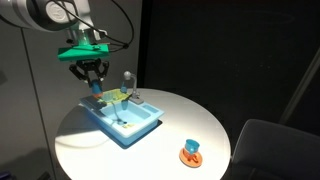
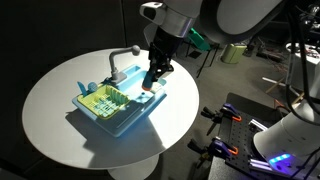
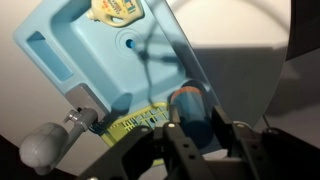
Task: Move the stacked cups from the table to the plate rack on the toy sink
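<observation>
Poised above the toy sink point(image 1: 126, 134) with fingers point(image 3: 176, 138) pinched on the stacked cups point(image 3: 190, 105); best lowered upright onto the plate rack point(image 1: 117, 97), slowly.

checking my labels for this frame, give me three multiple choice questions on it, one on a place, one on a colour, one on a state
1. Where is the gripper?
A) above the toy sink
B) above bare table near the edge
C) off the table altogether

2. What colour is the toy sink?
A) red
B) light blue
C) black

3. What does the gripper hold?
A) nothing
B) the faucet
C) a blue cup

Answers:
1 A: in both exterior views the gripper hangs over the toy sink, not over bare table.
2 B: its body shows light blue in every view.
3 C: the wrist view shows the blue cup clamped in the gripper.
</observation>
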Robot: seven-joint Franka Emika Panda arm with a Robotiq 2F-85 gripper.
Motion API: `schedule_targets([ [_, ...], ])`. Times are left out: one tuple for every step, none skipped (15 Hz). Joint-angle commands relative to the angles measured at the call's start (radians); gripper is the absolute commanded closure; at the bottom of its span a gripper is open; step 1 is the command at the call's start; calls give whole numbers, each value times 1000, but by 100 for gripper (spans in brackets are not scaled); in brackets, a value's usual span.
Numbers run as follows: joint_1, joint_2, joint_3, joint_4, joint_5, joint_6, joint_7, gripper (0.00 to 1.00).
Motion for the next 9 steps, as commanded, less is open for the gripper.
schedule_targets([
  [-14, 86, 33, 80, 18, 24, 26, 87],
  [-18, 103, 41, 93, 11, 27, 37, 87],
  [-21, 119, 49, 106, 6, 28, 47, 87],
  [-26, 134, 58, 119, -5, 27, 64, 87],
  [-30, 150, 66, 135, -11, 23, 80, 87],
  [-33, 167, 74, 153, -18, 19, 98, 87],
  [-35, 182, 81, 171, -26, 16, 118, 87],
  [-36, 199, 88, 194, -33, 8, 138, 87],
  [-37, 214, 93, 214, -42, 5, 158, 87],
])
